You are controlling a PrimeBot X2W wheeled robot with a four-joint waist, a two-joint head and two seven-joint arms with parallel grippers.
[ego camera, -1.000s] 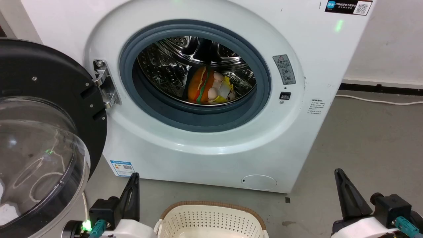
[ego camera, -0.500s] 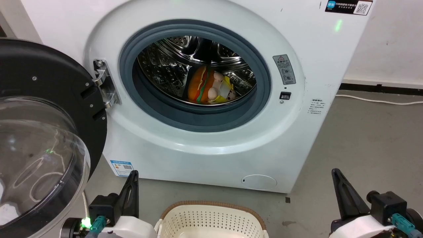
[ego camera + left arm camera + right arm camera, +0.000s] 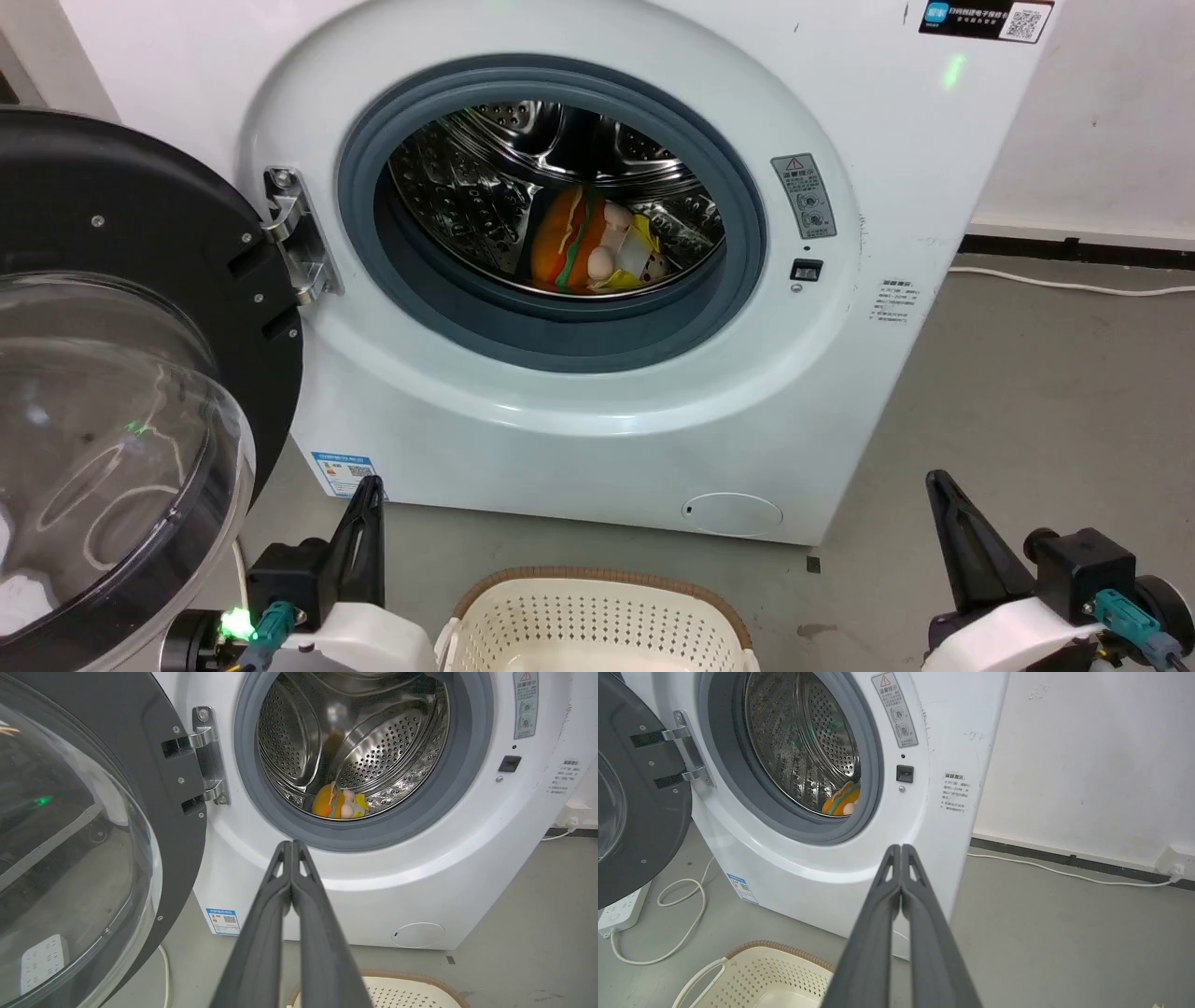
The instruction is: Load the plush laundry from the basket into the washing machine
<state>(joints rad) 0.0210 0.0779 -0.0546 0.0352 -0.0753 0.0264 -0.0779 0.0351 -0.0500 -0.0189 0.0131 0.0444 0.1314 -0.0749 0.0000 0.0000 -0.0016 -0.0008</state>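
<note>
Left gripper (image 3: 290,845): long dark fingers pressed tip to tip, nothing held. Right gripper (image 3: 901,848): same. Cream-white perforated plastic basket with brown woven rim (image 3: 597,573) sits between them. Orange bun-and-doll plush laundry (image 3: 586,245) lies in the perforated steel drum (image 3: 467,196), up ahead of both claws, behind the grey rubber gasket (image 3: 551,341) of the large white washing machine (image 3: 579,448). Black-rimmed clear domed door (image 3: 140,215) open, just left of left claw.

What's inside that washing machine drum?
One plush toy, an orange burger bun joined to a small doll, lies low in the steel drum. The grey gasket covers the toy's underside and the drum's front floor, so anything lying there can't be seen.
</note>
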